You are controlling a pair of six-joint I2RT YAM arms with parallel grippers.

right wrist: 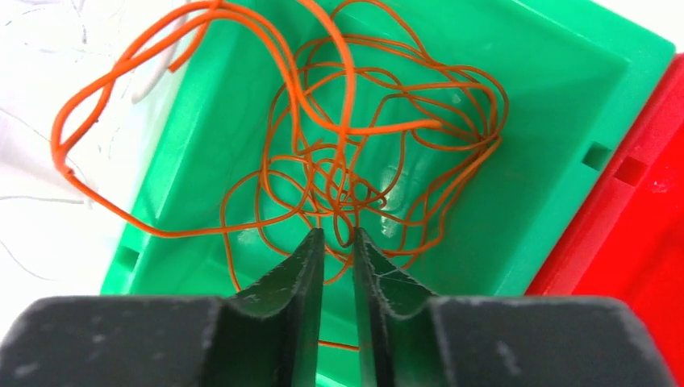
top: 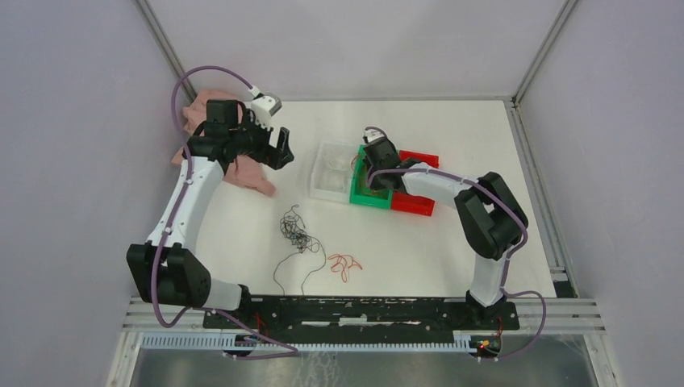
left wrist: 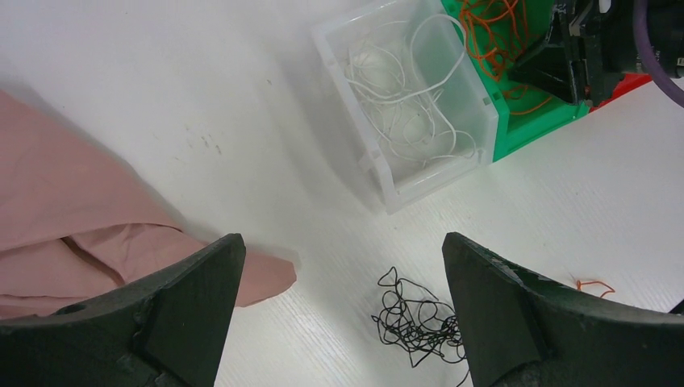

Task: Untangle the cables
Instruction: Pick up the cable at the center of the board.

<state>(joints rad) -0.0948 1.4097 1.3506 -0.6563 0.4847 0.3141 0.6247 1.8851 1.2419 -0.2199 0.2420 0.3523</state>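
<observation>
Your black cables (top: pixel 297 234) lie in one tangle at the table's near left, long axis running 12 to 6 o'clock, with one loose orange strand (top: pixel 344 264) at its 4 o'clock. Of three bins at 1 o'clock, the clear bin (left wrist: pixel 485 103) holds white wires (left wrist: pixel 403 97), and the green bin (right wrist: pixel 556 121) holds an orange wad (right wrist: pixel 347 145). Your left gripper (top: pixel 278 149) hangs wide open and empty at 10 o'clock, while your right gripper (right wrist: pixel 337 238) sits in the green bin, jaws a slit apart.
</observation>
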